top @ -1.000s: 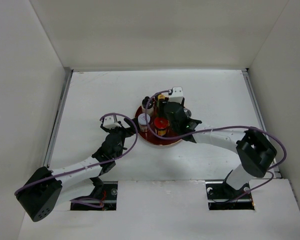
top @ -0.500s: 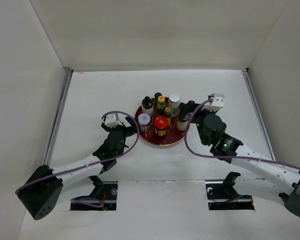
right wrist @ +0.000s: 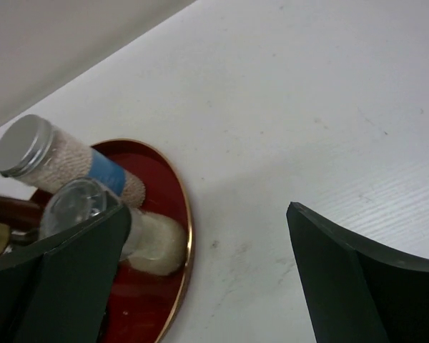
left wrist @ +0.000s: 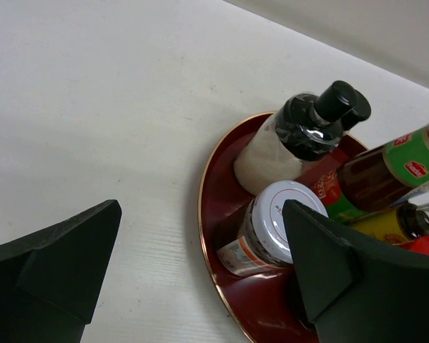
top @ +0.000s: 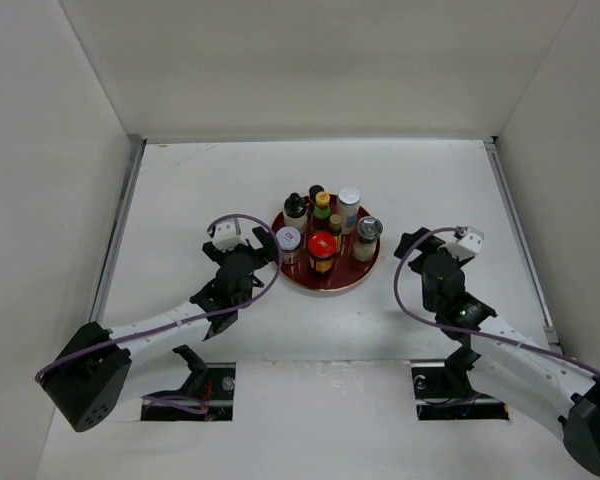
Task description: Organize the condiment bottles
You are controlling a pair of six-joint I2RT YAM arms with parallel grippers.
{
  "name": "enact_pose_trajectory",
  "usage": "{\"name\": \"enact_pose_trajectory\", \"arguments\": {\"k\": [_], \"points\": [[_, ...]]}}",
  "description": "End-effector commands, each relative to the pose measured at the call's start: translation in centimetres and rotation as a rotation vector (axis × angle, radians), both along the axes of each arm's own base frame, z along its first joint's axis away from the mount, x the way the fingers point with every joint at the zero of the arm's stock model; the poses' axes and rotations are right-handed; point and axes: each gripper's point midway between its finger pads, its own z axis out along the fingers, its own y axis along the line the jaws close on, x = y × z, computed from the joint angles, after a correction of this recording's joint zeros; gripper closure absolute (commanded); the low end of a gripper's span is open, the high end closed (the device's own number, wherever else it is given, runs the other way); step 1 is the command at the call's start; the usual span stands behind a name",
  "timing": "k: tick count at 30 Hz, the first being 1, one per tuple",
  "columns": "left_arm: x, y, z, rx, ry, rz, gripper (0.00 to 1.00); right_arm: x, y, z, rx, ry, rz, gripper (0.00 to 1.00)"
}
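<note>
– On the round red tray point(top: 325, 291), in the middle of the worktop point(top: 180, 190), the condiment bottles point(top: 322, 222) stand upright in one tight cluster, and several are touching. Where are the arms?

– Either side of it. The left tool point(top: 263, 258) sits just beside the tray's left rim, jaws spread wide with nothing between them. In its wrist view the white-capped jar point(left wrist: 275, 229) is the nearest thing, close to one finger. The right tool point(top: 410, 243) is near the right rim but apart from it, also gaping and empty.

– How would you expect these to handle?

– They look small, stiff and light, probably glass or hard plastic. The sides are smooth and could slip under a loose pinch. The tall slim ones, like the black-capped white bottle point(top: 295, 208) and the green-labelled bottle point(left wrist: 386, 168), look tippy and a nudge might topple them into their neighbours.

– So where would you take hold?

– Across the body just under the cap, where the shoulder gives a stop. The squat red-capped jar point(top: 322, 248) and the silver-capped bottle point(top: 367, 232) sit near the tray's edge and seem easiest to reach. For the inner bottles I'd come straight down, since the gaps between them look too narrow for a finger.
</note>
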Motion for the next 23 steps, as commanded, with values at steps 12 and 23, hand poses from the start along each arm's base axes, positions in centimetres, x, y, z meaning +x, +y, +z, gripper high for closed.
{"name": "enact_pose_trajectory", "arguments": {"k": [12,23], "points": [[-0.7,5.0,0.2,-0.004,0.051,0.219,0.0,0.4,-3.7,-4.3,0.121,0.002,-0.14,0.0],[0.6,4.2,3.3,0.087,0.298,0.181,0.0,1.1,-2.8,-5.4,0.09,0.077,-0.119,0.0]]}}
